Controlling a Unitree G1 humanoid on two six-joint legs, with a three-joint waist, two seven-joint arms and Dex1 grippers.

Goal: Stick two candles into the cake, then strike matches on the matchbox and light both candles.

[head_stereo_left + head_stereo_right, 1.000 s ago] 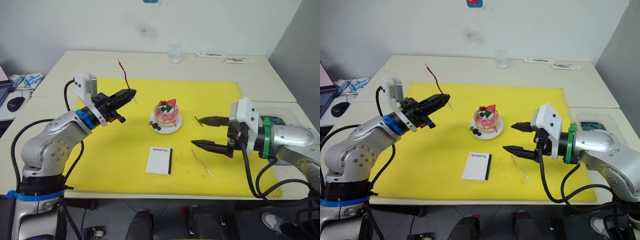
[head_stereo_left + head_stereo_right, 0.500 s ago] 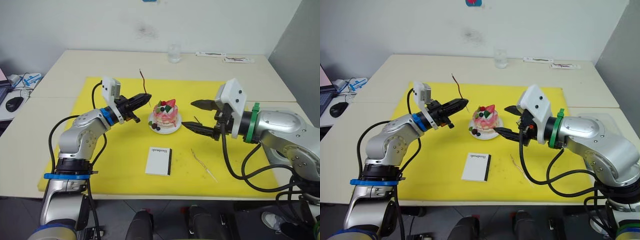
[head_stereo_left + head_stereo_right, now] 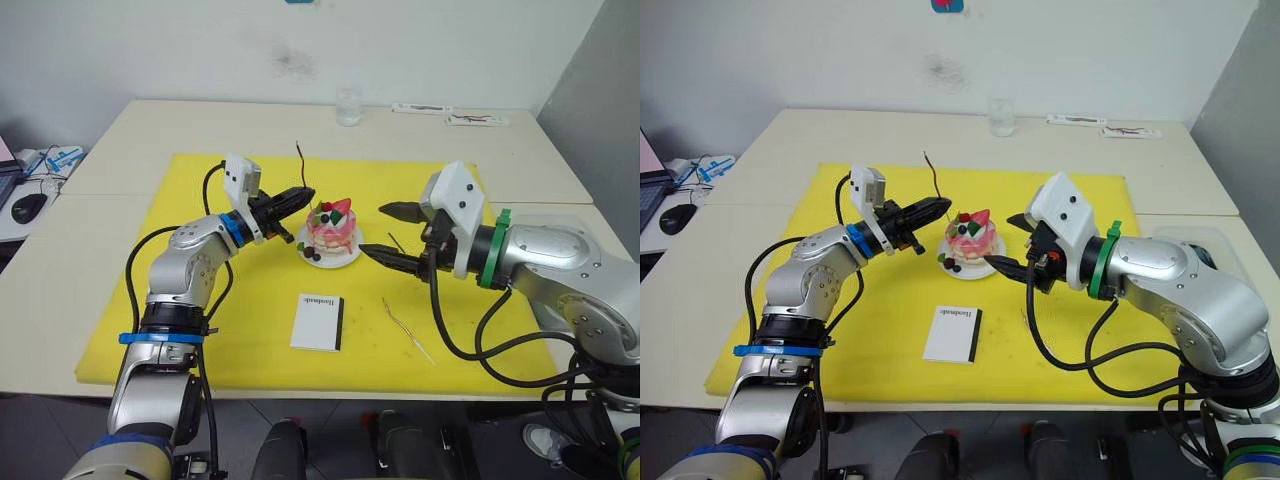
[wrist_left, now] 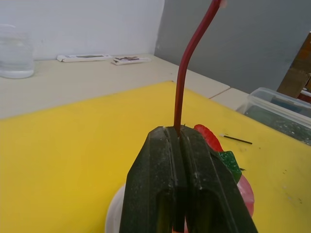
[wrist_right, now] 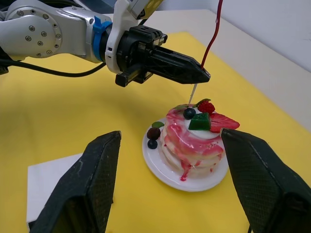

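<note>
The pink cake (image 3: 333, 228) sits on its white plate (image 3: 352, 256) in the middle of the yellow mat (image 3: 200, 300). My left gripper (image 3: 305, 192) is shut on the dark red candle (image 3: 300, 160), which stands upright just left of the cake, its pale lower end (image 5: 193, 94) hanging a little above the cake top. My right gripper (image 3: 374, 230) stands open beside the cake's right side, holding nothing. The white matchbox (image 3: 319, 320) lies in front of the cake. The yellowish candle (image 3: 408, 330) lies on the mat at front right. One short dark match (image 3: 396, 242) lies behind the right fingers.
A glass of water (image 3: 348, 106) and some flat packets (image 3: 448, 115) stand at the table's far edge. A clear plastic box (image 4: 282, 104) lies off the mat to the right. A mouse (image 3: 30, 207) rests on the desk far left.
My left gripper carried the red candle rightward until it hangs over the cake's left edge. My right gripper swung in from the front right to the cake's right side, still open.
</note>
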